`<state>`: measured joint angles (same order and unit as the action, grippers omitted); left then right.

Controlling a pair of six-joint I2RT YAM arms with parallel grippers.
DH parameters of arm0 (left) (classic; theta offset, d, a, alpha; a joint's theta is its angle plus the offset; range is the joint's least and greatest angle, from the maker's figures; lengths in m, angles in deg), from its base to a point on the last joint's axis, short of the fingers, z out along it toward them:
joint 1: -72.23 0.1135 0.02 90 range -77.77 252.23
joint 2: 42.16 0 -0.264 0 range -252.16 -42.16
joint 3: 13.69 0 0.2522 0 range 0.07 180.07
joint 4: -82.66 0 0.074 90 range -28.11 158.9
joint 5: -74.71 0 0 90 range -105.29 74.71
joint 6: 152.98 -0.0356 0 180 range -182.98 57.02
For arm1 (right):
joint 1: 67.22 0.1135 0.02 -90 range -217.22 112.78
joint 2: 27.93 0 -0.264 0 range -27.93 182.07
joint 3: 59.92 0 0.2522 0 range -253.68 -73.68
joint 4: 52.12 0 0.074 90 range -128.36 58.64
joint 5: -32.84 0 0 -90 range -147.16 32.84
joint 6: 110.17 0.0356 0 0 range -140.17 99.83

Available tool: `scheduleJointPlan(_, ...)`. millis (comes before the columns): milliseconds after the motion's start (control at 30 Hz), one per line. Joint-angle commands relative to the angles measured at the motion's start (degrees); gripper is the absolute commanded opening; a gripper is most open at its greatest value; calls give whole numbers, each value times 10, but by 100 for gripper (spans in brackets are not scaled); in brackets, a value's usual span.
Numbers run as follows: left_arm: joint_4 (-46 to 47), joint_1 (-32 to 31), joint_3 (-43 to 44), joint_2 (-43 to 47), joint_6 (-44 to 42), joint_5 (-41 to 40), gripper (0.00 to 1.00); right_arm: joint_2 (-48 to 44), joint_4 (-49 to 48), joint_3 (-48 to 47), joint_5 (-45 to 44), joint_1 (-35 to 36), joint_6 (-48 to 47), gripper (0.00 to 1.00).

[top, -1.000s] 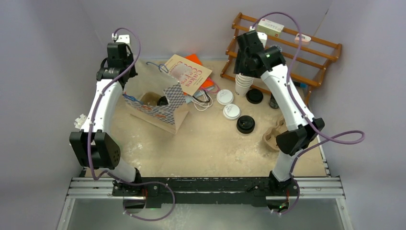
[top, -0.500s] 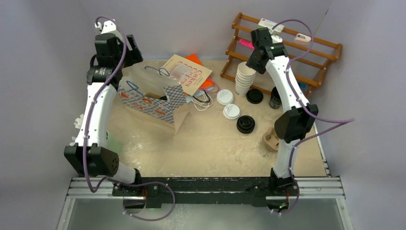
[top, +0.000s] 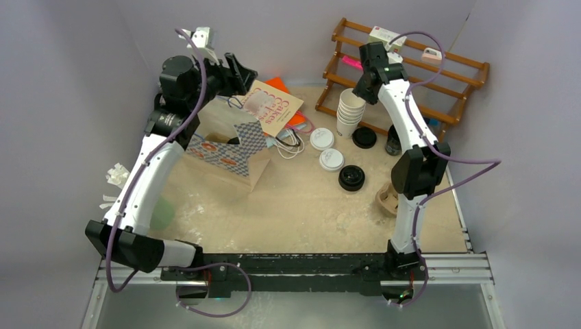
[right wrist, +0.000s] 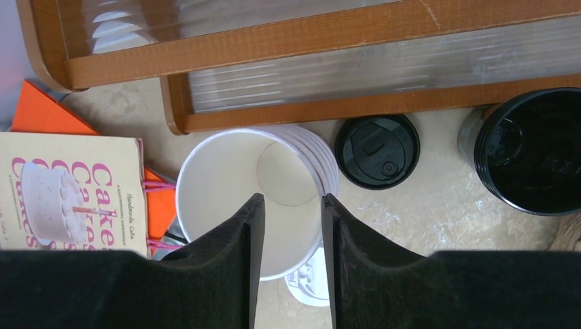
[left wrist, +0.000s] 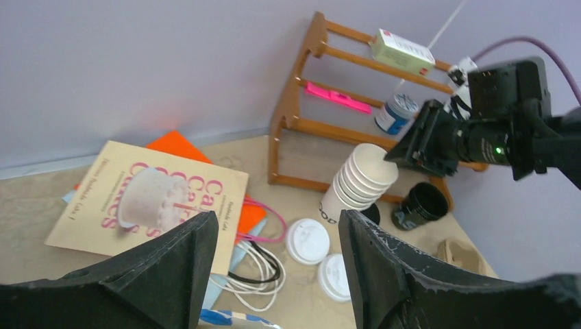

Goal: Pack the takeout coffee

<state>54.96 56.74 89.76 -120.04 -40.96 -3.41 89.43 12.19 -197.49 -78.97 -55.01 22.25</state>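
Approach to a takeout cup, as judged from the layout. Your right hand hangs directly over the stack of lidless white cups, its fingers only narrowly parted and gripping nothing. That stack is what the hand is working on, so keep it there and take a cup by its rim, not the loose white lid or the loose black lid on the near side. These lie just beside each other in mid-tabletop, to the right of the patterned paper bag. A second white lid sits just behind them. Widen the fingers before descending, close on the cup's wall at the rim, and keep the cup upright in transit. Your left hand is raised behind the bag, fingers spread wide and empty. It points nearly level past the bag's mouth, inside which a dark round top shows. Steer clear of the loose lids and the brown cardboard carrier. The tabletop is sandy beige, mottled with pale smears. Plain lavender walls close it in on three sides, and a wooden rack fills the far right corner.
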Motion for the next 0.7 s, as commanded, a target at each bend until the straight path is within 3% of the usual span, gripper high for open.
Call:
scheduleJointPlan(0, 39, -14, -17, 6, -2, 49, 67, -13, -6, 13, -24, -2, 8, 40)
scheduleJointPlan(300, 58, -27, -24, -6, -4, 79, 66, -19, -17, 15, -35, -2, -11, 40)
scheduleJointPlan(433, 61, -29, -33, -6, -4, 80, 66, -17, -26, 17, -26, -2, -21, 28)
scheduleJointPlan(667, 54, -29, -31, -7, -14, 80, 66, -7, -22, 10, -30, -2, -27, 32)
